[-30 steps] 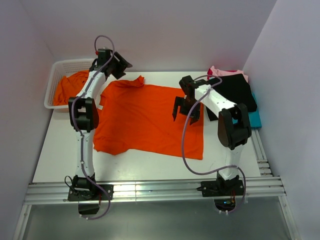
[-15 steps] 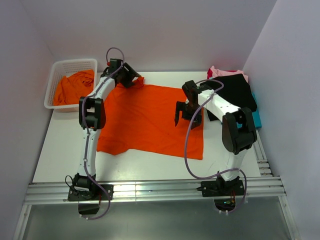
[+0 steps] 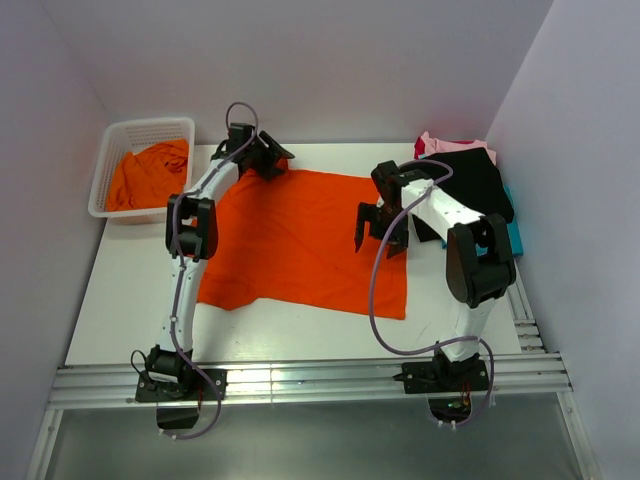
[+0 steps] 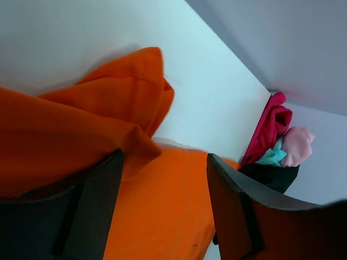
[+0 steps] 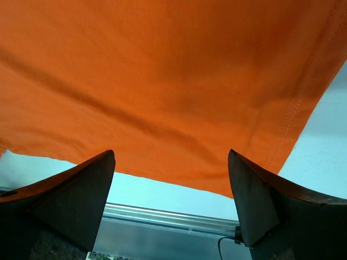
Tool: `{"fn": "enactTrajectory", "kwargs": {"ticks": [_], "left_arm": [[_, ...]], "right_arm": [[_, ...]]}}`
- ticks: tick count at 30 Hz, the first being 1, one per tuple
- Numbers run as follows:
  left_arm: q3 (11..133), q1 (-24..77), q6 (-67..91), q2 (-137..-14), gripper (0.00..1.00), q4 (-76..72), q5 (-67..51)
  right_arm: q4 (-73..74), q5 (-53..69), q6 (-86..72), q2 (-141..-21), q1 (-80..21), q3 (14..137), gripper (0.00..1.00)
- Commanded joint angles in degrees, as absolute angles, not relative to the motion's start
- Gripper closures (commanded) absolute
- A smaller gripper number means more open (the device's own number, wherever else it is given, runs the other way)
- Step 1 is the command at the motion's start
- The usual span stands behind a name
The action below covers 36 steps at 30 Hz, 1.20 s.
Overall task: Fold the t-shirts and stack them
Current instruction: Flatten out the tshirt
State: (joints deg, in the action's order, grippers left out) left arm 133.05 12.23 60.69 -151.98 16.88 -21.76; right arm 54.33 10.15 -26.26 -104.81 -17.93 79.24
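Note:
A bright orange t-shirt [image 3: 300, 240] lies spread flat on the white table. My left gripper [image 3: 272, 160] is open and empty above the shirt's bunched far sleeve [image 4: 130, 92]; the shirt body [image 4: 162, 216] shows between its jaws. My right gripper [image 3: 380, 232] is open and empty just above the shirt's right part, and the shirt [image 5: 173, 81] fills the right wrist view. More orange shirts [image 3: 148, 172] lie in the basket. A stack of black, pink and teal shirts [image 3: 470, 185] sits at the far right and also shows in the left wrist view [image 4: 276, 146].
A white mesh basket [image 3: 108, 160] stands at the far left corner. Walls close the table in on the left, back and right. A metal rail [image 3: 300, 380] runs along the near edge.
My left gripper has swung right from beside the basket to over the shirt's far sleeve. My right gripper has shifted slightly right. The shirt has not moved.

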Motion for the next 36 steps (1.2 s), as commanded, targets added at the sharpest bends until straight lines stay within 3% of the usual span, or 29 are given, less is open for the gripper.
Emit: {"fn": "enactTrajectory", "kwargs": {"ticks": [1,6,9,12,13,19,25,36], "left_arm": [[135.88,11.95,60.73,-153.89,0.31,14.5,-25.48],[138.16,11.87,59.86,-157.23,0.31,16.79,-27.16],[137.73,11.6,58.37,-157.5,0.36,18.28,-26.72],[136.94,11.34,56.96,-157.41,0.52,19.95,-26.02],[136.5,11.08,56.78,-157.41,0.68,20.04,-26.19],[135.09,10.37,55.55,-157.94,0.79,20.83,-26.46],[135.26,9.67,55.11,-157.77,1.0,21.44,-26.02],[132.63,5.02,53.96,-144.59,1.0,16.88,-18.73]], "right_arm": [[53.53,10.11,-25.58,-104.59,-17.05,80.16,0.09],[53.26,9.84,-26.01,-104.59,-15.82,79.81,0.09],[53.09,9.76,-26.28,-104.59,-15.12,79.28,0.09],[52.91,9.76,-26.45,-104.85,-14.5,78.93,0.09],[52.91,9.76,-26.54,-104.94,-14.33,78.93,0.09],[52.91,9.76,-26.81,-105.47,-13.8,79.1,0.09],[53.52,9.23,-26.81,-106.43,-13.71,80.07,0.1],[53.79,9.23,-26.89,-107.66,-13.62,80.86,0.11]]}}
